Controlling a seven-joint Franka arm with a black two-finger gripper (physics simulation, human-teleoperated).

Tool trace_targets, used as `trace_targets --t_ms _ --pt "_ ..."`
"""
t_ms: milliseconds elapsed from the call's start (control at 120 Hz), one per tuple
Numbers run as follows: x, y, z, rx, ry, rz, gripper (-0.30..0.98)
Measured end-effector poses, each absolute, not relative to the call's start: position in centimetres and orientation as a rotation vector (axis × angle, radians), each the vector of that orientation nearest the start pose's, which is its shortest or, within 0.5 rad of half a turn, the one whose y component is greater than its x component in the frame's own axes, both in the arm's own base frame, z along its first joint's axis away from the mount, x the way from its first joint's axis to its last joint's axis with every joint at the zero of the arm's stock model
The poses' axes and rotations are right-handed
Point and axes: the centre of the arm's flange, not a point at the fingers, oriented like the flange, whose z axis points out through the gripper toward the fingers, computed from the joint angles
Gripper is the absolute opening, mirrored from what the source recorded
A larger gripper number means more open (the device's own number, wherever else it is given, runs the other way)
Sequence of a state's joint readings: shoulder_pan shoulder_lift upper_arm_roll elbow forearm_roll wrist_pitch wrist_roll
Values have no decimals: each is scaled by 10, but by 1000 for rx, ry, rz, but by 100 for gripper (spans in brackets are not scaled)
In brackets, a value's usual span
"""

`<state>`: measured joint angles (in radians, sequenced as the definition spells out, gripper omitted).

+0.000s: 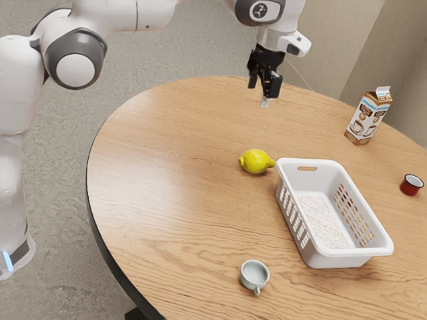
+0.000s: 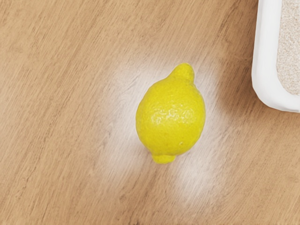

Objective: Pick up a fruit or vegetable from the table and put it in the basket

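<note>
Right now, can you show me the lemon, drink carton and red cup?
Lemon (image 2: 170, 115): wrist view, middle of its peel.
Drink carton (image 1: 366, 121): exterior view, its printed side.
Red cup (image 1: 409, 189): exterior view, its outer wall.

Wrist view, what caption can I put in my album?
A yellow lemon lies on the wooden table near a white basket.

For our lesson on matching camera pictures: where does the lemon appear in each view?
Exterior view: the lemon lies on the table, near the picture's middle, just to the exterior view's left of the white basket.
Wrist view: around the middle, with bare wood between it and the basket.
Shared landmark: the basket's rounded rim corner nearest the lemon.
</note>
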<state>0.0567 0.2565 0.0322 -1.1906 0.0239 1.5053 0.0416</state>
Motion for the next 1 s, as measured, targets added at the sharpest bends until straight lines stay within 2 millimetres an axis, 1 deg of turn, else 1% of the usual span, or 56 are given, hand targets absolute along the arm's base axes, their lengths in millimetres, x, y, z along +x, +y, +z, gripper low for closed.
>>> trace_targets --t_ms 200,225,258,283,325,358,425,508,608,742,792,858,908,1000 --pt "622 54 645 -3110 -58 -80 69" --pt "621 59 645 -3112 -70 -82 68" --pt "619 66 649 -3117 -90 -91 69" --pt "615 69 656 -3121 -97 -109 69" --pt "610 66 666 -3127 -90 -136 69" --pt "609 63 668 -3131 -79 -141 69" --pt "614 60 658 -3138 -65 -118 69" --pt "619 60 648 -3142 -60 -91 69" --pt "617 62 638 -3144 -54 -55 69" --pt "616 62 613 -3137 -44 18 69" --pt "609 61 607 -3135 -39 44 69" --pt "586 59 612 -3130 -29 49 69" --pt "568 57 611 -3126 -18 51 69" --pt "549 57 610 -3120 -6 41 69"
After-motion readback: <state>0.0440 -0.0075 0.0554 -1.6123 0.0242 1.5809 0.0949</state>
